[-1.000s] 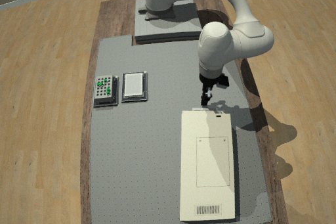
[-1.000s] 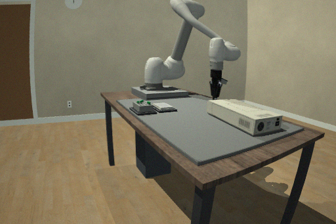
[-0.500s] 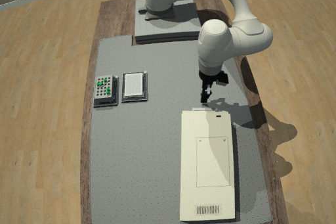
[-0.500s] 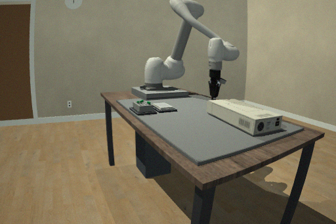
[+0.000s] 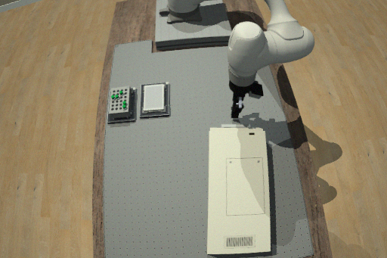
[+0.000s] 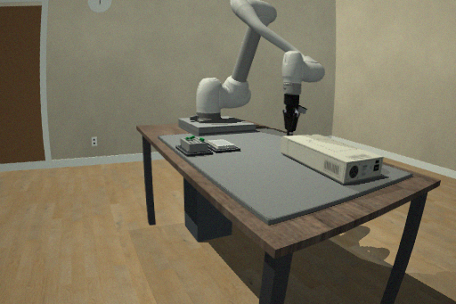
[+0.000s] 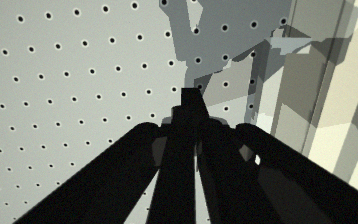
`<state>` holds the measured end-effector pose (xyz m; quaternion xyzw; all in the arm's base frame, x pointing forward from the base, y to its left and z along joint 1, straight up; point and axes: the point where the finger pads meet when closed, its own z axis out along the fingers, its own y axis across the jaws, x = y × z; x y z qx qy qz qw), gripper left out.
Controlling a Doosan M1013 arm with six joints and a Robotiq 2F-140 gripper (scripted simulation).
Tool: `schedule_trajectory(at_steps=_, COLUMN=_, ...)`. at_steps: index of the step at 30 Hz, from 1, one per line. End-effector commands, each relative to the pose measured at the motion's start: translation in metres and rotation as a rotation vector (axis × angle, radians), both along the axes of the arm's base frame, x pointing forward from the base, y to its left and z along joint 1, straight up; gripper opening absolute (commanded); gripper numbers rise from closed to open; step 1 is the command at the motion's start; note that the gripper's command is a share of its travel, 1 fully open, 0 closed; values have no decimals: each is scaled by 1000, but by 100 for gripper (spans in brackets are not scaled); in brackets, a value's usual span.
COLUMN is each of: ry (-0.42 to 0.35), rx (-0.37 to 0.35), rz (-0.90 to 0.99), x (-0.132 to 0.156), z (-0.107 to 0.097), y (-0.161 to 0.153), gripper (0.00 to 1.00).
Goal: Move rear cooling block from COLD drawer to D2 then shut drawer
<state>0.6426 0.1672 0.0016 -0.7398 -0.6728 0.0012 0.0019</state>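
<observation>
The claw [image 5: 236, 113] is squeezed shut and holds nothing. The cooler [image 5: 239, 191] is right in front of it, its drawer looks pushed in, though that end is dim. The block [image 5: 119, 101] sits far off to the side, on its slot

Block [image 5: 121, 104] left of plate [image 5: 154, 98], cooler [image 5: 239, 191] right

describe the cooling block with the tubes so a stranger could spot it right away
On the grey perforated deck, look to the side away from the long cream cooler, where two small trays sit side by side. The cooling block is the outer one: dark bores, green-capped tubes; its neighbour is plain white.
</observation>
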Motion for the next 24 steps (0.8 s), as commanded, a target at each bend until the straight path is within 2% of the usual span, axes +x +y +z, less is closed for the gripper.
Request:
schedule_trajectory(at_steps=1, ry=-1, rx=1, rz=-6, x=0, z=8, y=1, gripper=10)
schedule_trajectory(at_steps=24, ry=-3, rx=1, rz=-6, x=1, z=36, y=1, gripper=10)
